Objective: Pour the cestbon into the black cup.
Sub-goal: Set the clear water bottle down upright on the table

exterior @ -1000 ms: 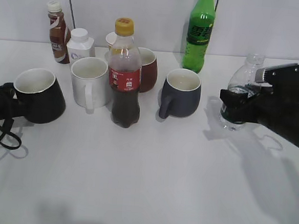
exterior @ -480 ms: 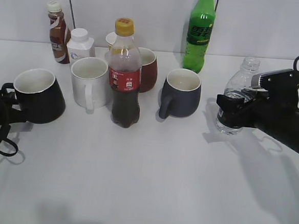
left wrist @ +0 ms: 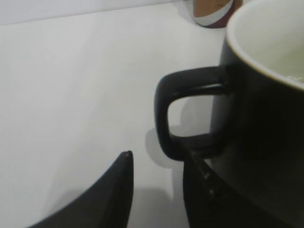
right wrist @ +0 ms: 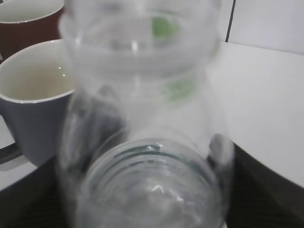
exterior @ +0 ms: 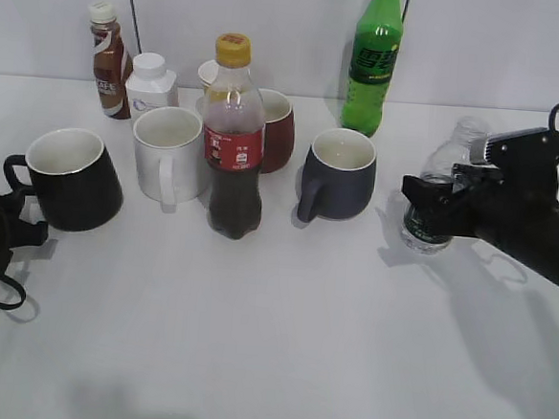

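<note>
Cestbon bottle (exterior: pixel 435 196), being released by the right gripper (exterior: pixel 431 209), is standing on the table to the right of the grey mug (exterior: pixel 339 174). Black cup (exterior: pixel 72 178) is standing near the left edge; the left gripper (left wrist: pixel 159 190), jaws apart, is backing off its handle. Release is judged under way; pouring is not yet beginning.

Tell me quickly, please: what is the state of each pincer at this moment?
Left pincer: open, empty, its fingers beside the black cup handle, not gripping.
Right pincer: opening, letting go of the cestbon.
</note>
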`<state>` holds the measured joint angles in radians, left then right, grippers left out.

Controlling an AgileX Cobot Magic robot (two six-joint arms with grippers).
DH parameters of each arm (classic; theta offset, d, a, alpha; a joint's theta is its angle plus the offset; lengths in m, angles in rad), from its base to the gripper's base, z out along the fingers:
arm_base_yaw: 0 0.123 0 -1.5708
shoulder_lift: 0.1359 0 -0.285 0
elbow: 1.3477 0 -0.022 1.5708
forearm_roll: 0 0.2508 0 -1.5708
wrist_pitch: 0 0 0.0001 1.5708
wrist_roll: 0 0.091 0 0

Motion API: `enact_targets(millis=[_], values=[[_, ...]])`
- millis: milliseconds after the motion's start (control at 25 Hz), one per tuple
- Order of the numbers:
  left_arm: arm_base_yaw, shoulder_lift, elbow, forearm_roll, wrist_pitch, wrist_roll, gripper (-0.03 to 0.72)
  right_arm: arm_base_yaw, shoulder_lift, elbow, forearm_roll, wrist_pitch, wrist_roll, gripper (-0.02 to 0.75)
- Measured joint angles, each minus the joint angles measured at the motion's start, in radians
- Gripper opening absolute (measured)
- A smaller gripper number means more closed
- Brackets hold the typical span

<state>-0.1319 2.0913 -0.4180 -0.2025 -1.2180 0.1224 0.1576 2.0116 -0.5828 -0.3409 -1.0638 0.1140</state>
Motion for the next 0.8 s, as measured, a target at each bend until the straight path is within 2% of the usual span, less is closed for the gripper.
enact_targets(millis=[280, 520, 680, 800], values=[[0.000, -0.005, 0.012, -0.006, 0.002, 0.000, 0.281, 0.000, -0.001, 0.000, 0.000, -0.041, 0.000, 0.603], [0.000, -0.140, 0.059, -0.021, 0.011, 0.000, 0.298, 0.000, -0.108, 0.000, 0.001, -0.040, 0.000, 0.603], [0.000, -0.303, 0.112, -0.016, 0.058, 0.000, 0.310, 0.000, -0.273, 0.000, 0.012, 0.060, 0.001, 0.604], [-0.002, -0.471, 0.127, -0.016, 0.225, 0.000, 0.313, 0.000, -0.427, 0.000, 0.013, 0.183, 0.016, 0.604]])
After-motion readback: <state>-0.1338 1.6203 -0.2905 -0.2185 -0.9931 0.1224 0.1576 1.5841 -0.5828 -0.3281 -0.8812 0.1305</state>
